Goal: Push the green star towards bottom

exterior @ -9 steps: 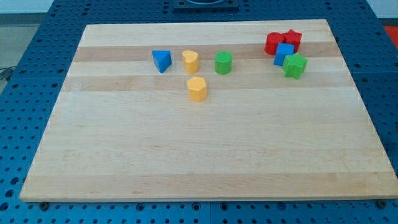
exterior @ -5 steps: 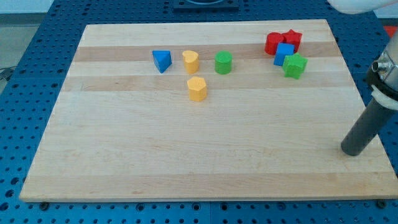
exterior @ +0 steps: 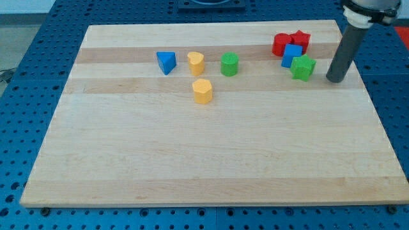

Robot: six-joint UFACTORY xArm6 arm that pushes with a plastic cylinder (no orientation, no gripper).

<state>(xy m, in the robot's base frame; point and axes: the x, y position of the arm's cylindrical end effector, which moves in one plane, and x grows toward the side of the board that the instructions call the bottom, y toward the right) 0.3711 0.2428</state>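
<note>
You have the wooden board (exterior: 211, 160) filling most of the view, resting on a blue perforated table (exterior: 19, 96). The dark rod (exterior: 345, 51) enters from the view's top right corner and stands on the board near its right edge. My tip (exterior: 335, 80) sits at about 3 o'clock from the green star (exterior: 303, 67), near it but apart, a strip of bare wood showing between them. The rod carries nothing and clamps nothing; it is a plain pusher with no contact on any block.

The green star lies in the board's upper right region. At its 11 o'clock the blue cube (exterior: 292, 55) is touching it or just beside it; you cannot tell which. Beyond, at 11 to 12 o'clock, sit the red block (exterior: 280, 44), shape unclear, and the red star (exterior: 300, 40), both tight against the blue cube.

Well apart toward 9 o'clock: green cylinder (exterior: 229, 64), yellow heart-like block (exterior: 196, 62), blue triangle (exterior: 166, 62) in a row, and a second yellow block (exterior: 202, 91) at 6 o'clock of the first.
</note>
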